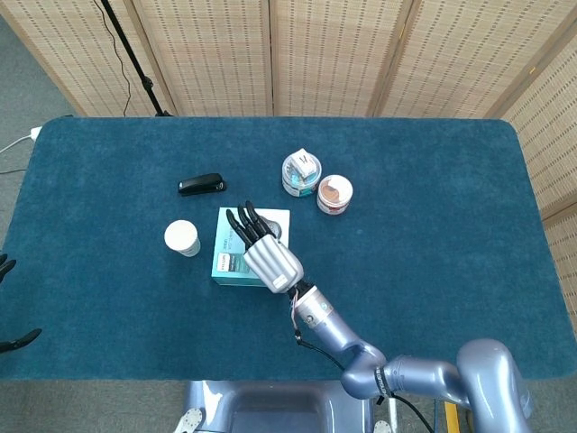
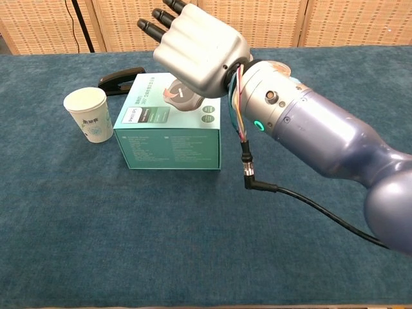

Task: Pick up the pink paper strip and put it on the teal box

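Above the rectangular teal box (image 2: 168, 132) on the carpeted blue bench (image 1: 433, 225), we see the right robot hand (image 2: 196, 51) with a pink paper strip (image 2: 171, 93) showing beneath its palm. We cannot tell whether it grips the strip. At the left edge, the left robot hand (image 1: 7, 271) is barely visible.

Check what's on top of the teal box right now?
The right hand hovers over the teal box, covering much of the lid. A bit of pink shows under the palm; whether that strip rests on the box or is held cannot be seen.
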Available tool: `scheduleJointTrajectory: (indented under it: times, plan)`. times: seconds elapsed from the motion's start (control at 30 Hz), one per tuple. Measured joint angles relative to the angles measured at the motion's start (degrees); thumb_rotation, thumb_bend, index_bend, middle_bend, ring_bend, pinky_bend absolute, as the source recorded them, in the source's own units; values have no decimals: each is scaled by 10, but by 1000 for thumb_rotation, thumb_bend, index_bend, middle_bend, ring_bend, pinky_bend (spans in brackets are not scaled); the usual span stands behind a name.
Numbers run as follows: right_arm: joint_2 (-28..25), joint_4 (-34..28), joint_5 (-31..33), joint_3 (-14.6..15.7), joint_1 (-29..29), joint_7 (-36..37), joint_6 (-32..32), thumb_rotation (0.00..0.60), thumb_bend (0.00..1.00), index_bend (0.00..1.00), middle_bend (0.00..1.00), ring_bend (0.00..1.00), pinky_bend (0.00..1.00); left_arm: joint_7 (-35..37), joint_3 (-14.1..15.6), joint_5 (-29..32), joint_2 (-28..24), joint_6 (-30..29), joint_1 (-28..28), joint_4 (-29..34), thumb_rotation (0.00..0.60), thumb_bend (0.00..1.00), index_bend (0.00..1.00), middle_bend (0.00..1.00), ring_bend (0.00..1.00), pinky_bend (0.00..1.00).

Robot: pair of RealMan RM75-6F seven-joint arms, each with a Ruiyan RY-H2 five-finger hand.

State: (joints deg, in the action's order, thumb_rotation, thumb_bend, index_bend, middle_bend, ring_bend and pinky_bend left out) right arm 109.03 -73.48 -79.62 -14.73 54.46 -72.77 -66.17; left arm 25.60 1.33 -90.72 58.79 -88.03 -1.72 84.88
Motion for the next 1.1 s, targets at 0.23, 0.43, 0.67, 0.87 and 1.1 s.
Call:
scheduleJointTrajectory:
  times: [0.23,0.43,0.67,0.87,1.1]
  plan:
    - [17,21,5,10,0,-25,-3,600,536,622,0,0,0,12,1,1,-4,6,-2,-3,600,0,0,0,0,0]
    - [24,25,11,10,-1,-32,-6,600,535,497,0,0,0,17,2,1,-6,7,-3,-4,600,0,0,0,0,0]
    - [21,13,18,10,-5,-37,-9,600,535,299,0,0,0,18,3,-1,-7,6,-2,-4,600,0,0,0,0,0]
    - [13,-1,23,11,-10,-45,-13,600,535,260,0,0,0,16,4,-1,-7,6,-1,-3,600,0,0,0,0,0]
    - [-6,-24,21,6,-14,-52,-26,600,535,212,0,0,0,13,3,0,-7,10,-3,-2,600,0,0,0,0,0]
